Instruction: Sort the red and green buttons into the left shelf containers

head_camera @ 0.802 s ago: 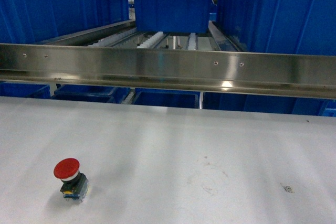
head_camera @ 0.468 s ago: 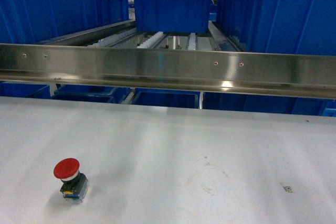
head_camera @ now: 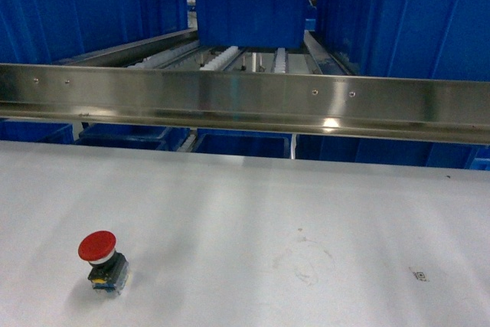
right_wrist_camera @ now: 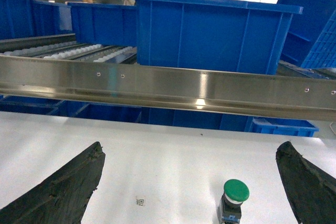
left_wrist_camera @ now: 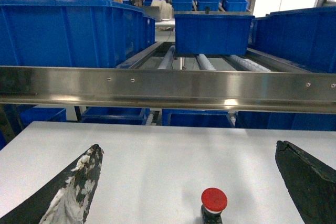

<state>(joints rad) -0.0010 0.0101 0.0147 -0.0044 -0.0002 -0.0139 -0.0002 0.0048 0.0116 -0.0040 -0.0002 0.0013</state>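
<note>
Green button (right_wrist_camera: 234,200) is seen only by the right wrist camera, upright on the white table (head_camera: 253,212) between the spread jaws of the right gripper (right_wrist_camera: 191,192). Red button (head_camera: 100,259) is shown on the table's left, between the left gripper (left_wrist_camera: 197,187) jaws, likewise spread. Blue bins (head_camera: 76,13) are ranged behind a steel rail (head_camera: 245,101).

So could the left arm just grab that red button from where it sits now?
Probably yes. In the left wrist view the red button stands upright on the white table, between and just ahead of the left gripper, whose fingers are spread wide. Nothing lies between them.
</note>
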